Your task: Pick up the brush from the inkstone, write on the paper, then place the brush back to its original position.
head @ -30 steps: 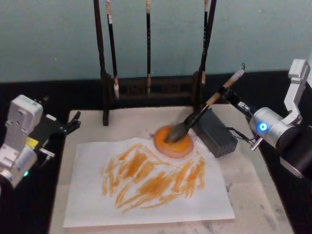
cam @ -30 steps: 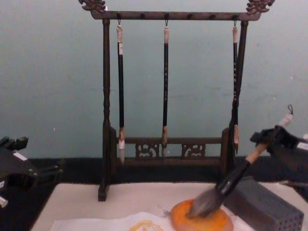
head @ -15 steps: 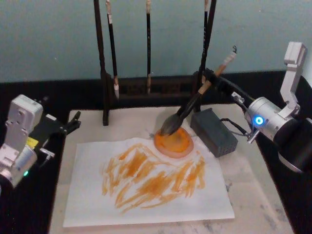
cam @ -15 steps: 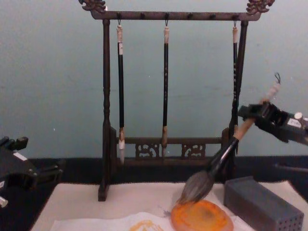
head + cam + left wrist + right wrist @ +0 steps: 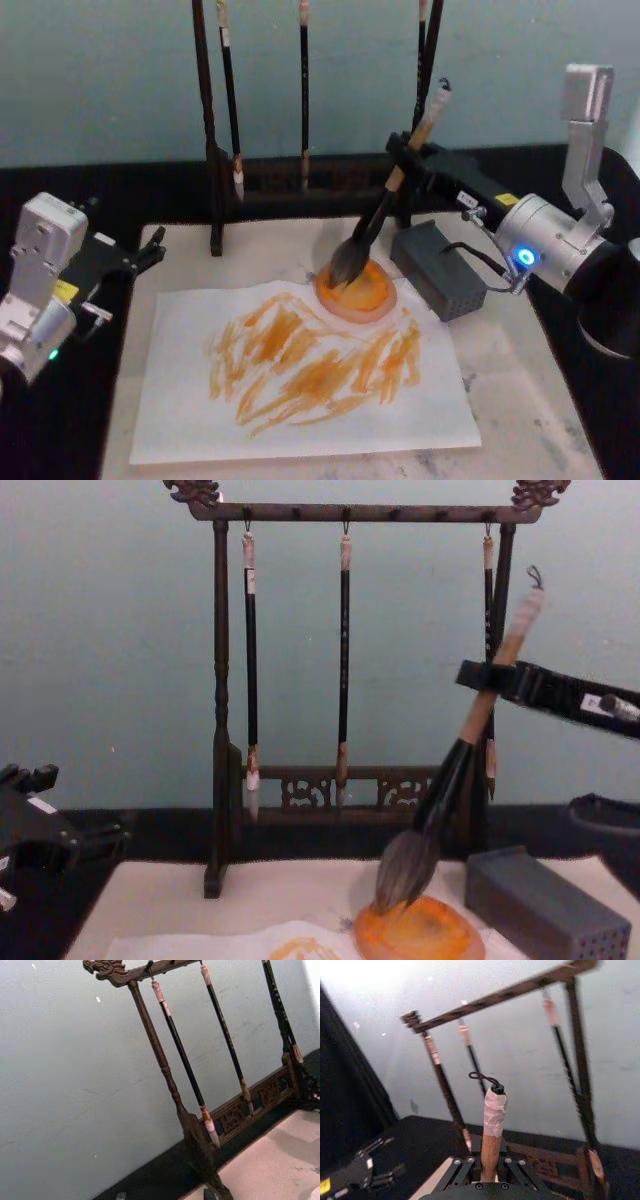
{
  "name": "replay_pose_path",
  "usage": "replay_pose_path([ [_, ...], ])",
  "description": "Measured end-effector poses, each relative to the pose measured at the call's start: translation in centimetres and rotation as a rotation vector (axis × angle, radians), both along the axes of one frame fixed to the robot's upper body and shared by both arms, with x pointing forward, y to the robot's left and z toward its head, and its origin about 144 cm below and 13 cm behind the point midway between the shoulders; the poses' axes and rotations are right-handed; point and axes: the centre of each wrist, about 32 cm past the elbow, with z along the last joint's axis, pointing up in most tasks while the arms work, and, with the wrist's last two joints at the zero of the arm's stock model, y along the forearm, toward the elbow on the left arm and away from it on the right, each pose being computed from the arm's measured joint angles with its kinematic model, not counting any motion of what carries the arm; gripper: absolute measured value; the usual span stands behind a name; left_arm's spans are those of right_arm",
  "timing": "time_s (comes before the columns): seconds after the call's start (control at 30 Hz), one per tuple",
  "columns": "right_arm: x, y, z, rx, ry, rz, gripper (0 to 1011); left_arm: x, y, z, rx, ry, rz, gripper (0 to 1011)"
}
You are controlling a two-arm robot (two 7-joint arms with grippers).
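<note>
Right gripper (image 5: 402,166) is pinched on the brush (image 5: 378,215), its fingers pressed against the tan handle below the white cap. It reaches in from the right, above the back of the mat. The brush stands steeply, its top leaning right. Its bristles point down onto the left part of the inkstone (image 5: 376,296), and in the chest view the tip looks to touch the dish.

Left gripper (image 5: 153,252) hangs idle at the mat's left edge with its fingers apart, holding nothing.

A black table (image 5: 170,195) carries a cream mat (image 5: 520,400) with faint grey mottling. A plain blue-green wall (image 5: 110,80) closes the room behind it.

One white paper (image 5: 180,400) lies on the mat, its middle covered in orange strokes. The one inkstone sits at the paper's far right corner. One grey block (image 5: 440,270) with a perforated end lies just right of the dish.

One dark wooden rack (image 5: 220,680) stands at the back, with carved ends on its top bar. Three slim brushes hang from it: one on the left (image 5: 250,660), one in the middle (image 5: 343,660) and one by the right post (image 5: 488,660). With the thick brush, that makes four brushes.

A yellow label (image 5: 62,292) shows on the left arm and another (image 5: 505,200) on the right arm. A white tag (image 5: 600,705) shows in the chest view. None of their writing can be read. A blue light (image 5: 520,257) glows on the right wrist.
</note>
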Motion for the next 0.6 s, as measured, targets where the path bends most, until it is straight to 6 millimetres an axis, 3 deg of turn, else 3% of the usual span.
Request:
replay_pose_path([
  [0.27,-1.2,1.7,0.5,-0.135,-0.137,0.060,169,0.0,0.0,0.0,0.000,0.000,0.000,1001],
  [0.6,-2.0,3.9,-0.2,-0.278,-0.302,0.108,169,0.0,0.0,0.0,0.000,0.000,0.000,1001],
])
